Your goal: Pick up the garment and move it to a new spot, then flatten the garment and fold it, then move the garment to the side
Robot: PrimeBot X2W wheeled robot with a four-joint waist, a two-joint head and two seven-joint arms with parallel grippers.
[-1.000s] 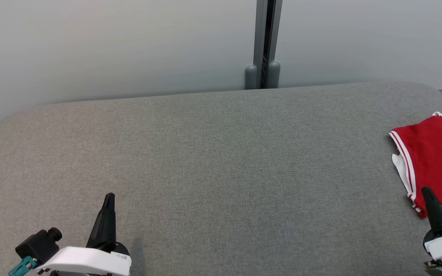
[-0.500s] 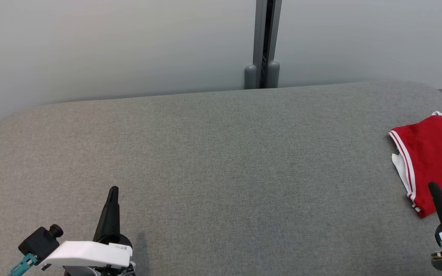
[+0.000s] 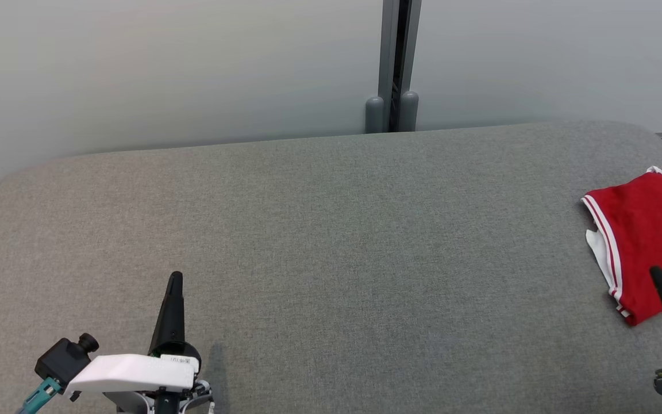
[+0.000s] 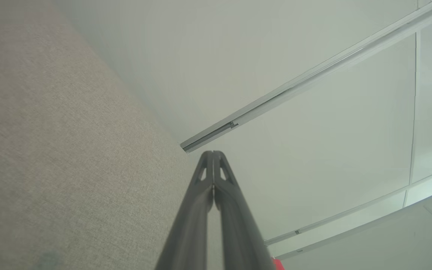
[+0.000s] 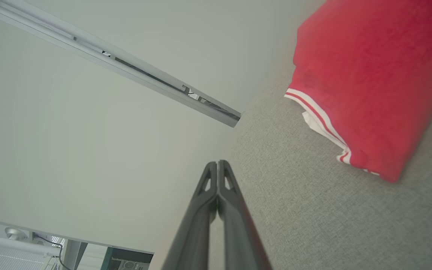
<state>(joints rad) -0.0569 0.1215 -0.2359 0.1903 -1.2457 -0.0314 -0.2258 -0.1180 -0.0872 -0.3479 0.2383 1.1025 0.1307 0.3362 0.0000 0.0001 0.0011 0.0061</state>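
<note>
Both pincers are shut and empty: left pincer (image 3: 174, 279) near-left, right pincer (image 3: 655, 271) near the red garment (image 3: 647, 230), which lies folded at the bench (image 3: 331, 241) right edge. Task looks all but finished.

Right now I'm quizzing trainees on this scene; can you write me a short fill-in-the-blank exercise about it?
The garment is ____ with white stripes.
It lies on the grey padded surface at the robot's ____ side.
The left gripper is ____ and holds nothing.
Missing words: red; right; shut.
</note>
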